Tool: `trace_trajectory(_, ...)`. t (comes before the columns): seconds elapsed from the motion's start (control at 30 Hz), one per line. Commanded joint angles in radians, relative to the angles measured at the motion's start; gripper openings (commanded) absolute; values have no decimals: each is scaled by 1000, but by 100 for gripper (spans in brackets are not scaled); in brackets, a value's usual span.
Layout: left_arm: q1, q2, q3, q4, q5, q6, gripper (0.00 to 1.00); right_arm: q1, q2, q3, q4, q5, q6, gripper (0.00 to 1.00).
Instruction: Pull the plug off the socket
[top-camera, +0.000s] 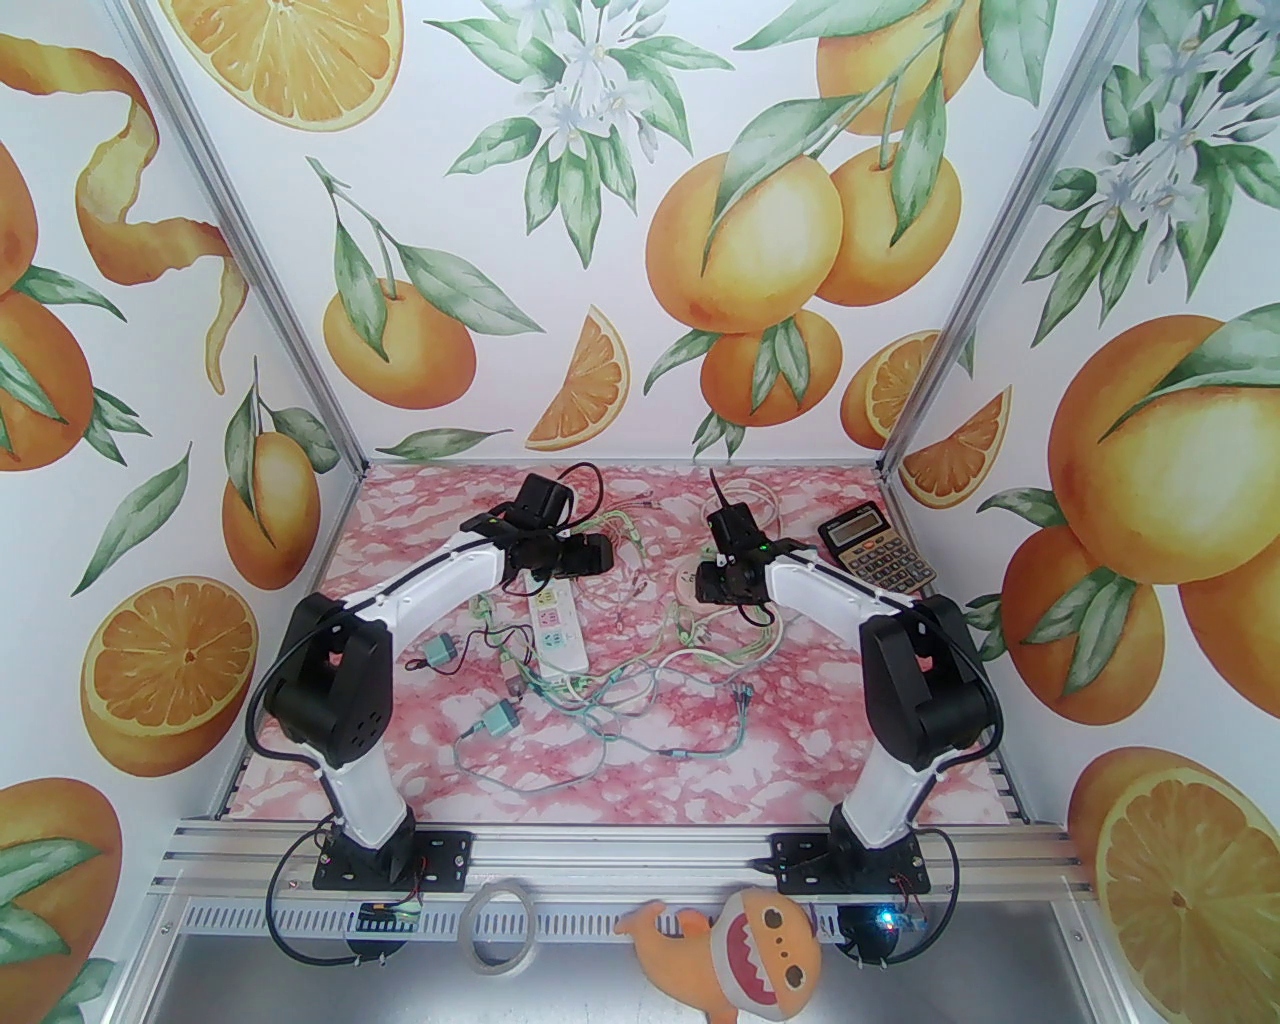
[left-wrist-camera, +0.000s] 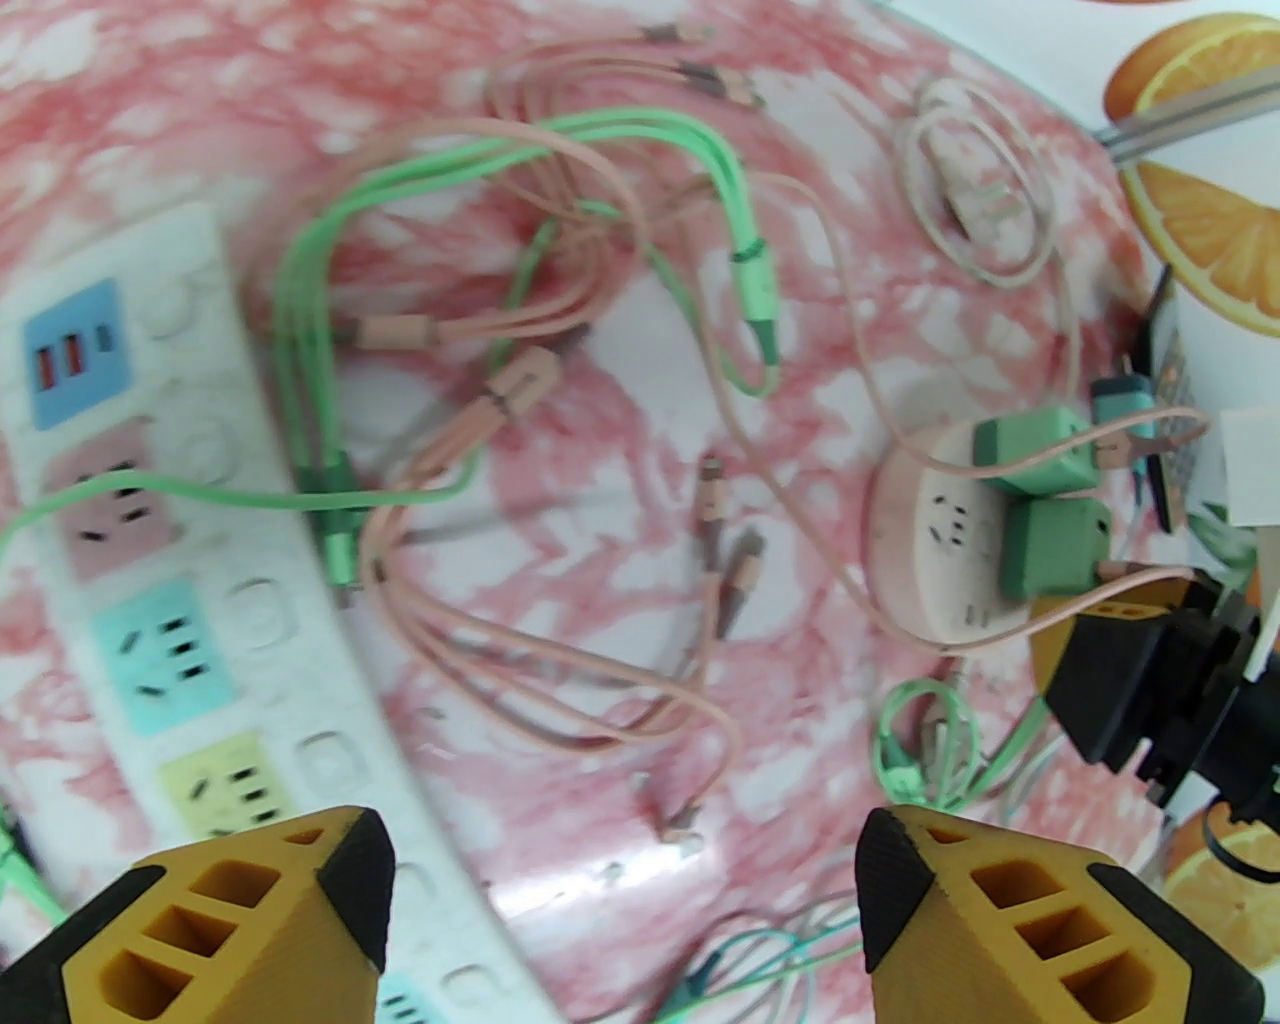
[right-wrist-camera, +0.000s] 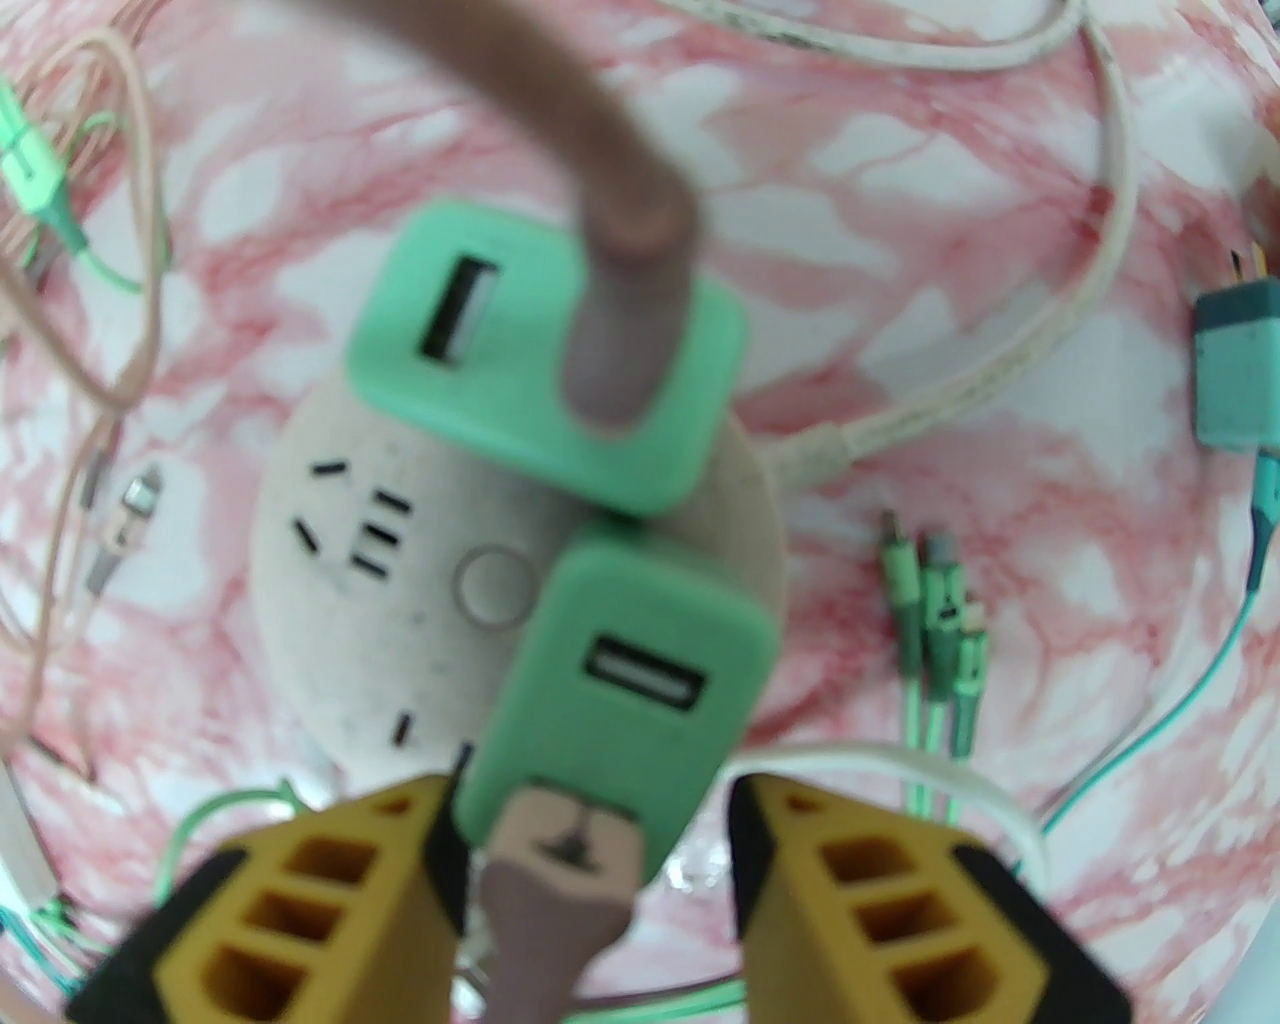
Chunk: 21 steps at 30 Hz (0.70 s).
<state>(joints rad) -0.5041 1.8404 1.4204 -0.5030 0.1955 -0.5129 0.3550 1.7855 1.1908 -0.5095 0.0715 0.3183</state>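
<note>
A round beige socket (right-wrist-camera: 330, 600) lies on the pink marbled table with two green USB plugs pushed into it. The far plug (right-wrist-camera: 470, 320) carries a thick pink cable (right-wrist-camera: 620, 190). The near plug (right-wrist-camera: 630, 680) sits between the fingers of my right gripper (right-wrist-camera: 595, 850), which stands open, with a narrow gap at the right pad. A pink connector is plugged into that near plug. In the left wrist view the socket (left-wrist-camera: 925, 540) and both green plugs (left-wrist-camera: 1050, 540) lie at the right. My left gripper (left-wrist-camera: 620, 880) hangs open over a white power strip (left-wrist-camera: 150, 500), holding nothing.
Loose green and pink cables (left-wrist-camera: 420, 300) tangle across the table between the strip (top-camera: 555, 630) and the round socket (top-camera: 688, 578). A calculator (top-camera: 877, 550) lies at the back right. A spare teal plug (right-wrist-camera: 1235, 370) rests right of the socket. Small adapters (top-camera: 497, 718) lie nearer the front.
</note>
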Motion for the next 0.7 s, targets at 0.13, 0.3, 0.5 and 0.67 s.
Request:
trace_trajectory(0.13,-52,138,148,97,112,8,62,-13,-106,-20,11,-44,9,56)
trace_trajectory(0.3,-85,268,280,88,141,24,56,-51,-191,-58,21,-80,66,55)
trace_trajectory(0.5,-106,411,433,66,179,48,50,-94,-256,-68,2,-93,99,54)
trace_trajectory(0.67,-130,492,504,22,198,74,48,-129,-269,-77,-14,-93,120,52)
